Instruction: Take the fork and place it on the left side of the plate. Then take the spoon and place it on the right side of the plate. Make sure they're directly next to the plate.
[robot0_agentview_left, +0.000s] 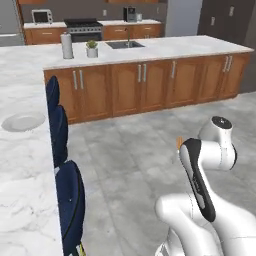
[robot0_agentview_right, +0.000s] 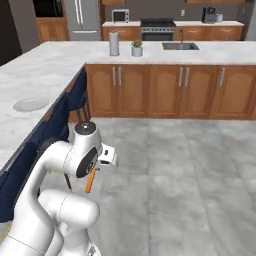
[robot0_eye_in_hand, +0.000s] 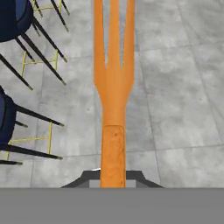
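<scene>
My gripper (robot0_eye_in_hand: 113, 177) is shut on the handle of the orange fork (robot0_eye_in_hand: 113, 83). The tines point away from the hand, over the grey tiled floor. In the right base view the fork (robot0_agentview_right: 90, 181) hangs slanted below the hand, with the gripper (robot0_agentview_right: 95, 171) low beside the arm. A sliver of the fork (robot0_agentview_left: 179, 143) peeks out behind the arm's upper link. The round pale plate (robot0_agentview_left: 22, 121) lies on the marble counter to the left, far from the gripper, and appears as the plate (robot0_agentview_right: 30, 105) in the right base view. The spoon is out of view.
Dark blue stools (robot0_agentview_left: 67, 200) stand along the counter's edge (robot0_agentview_left: 47, 150) between me and the plate. Wooden cabinets (robot0_agentview_left: 140, 87) under a far counter carry a paper towel roll (robot0_agentview_left: 67, 46), a small plant (robot0_agentview_left: 92, 48) and a sink (robot0_agentview_left: 125, 44). Open floor (robot0_agentview_right: 175, 165) lies right.
</scene>
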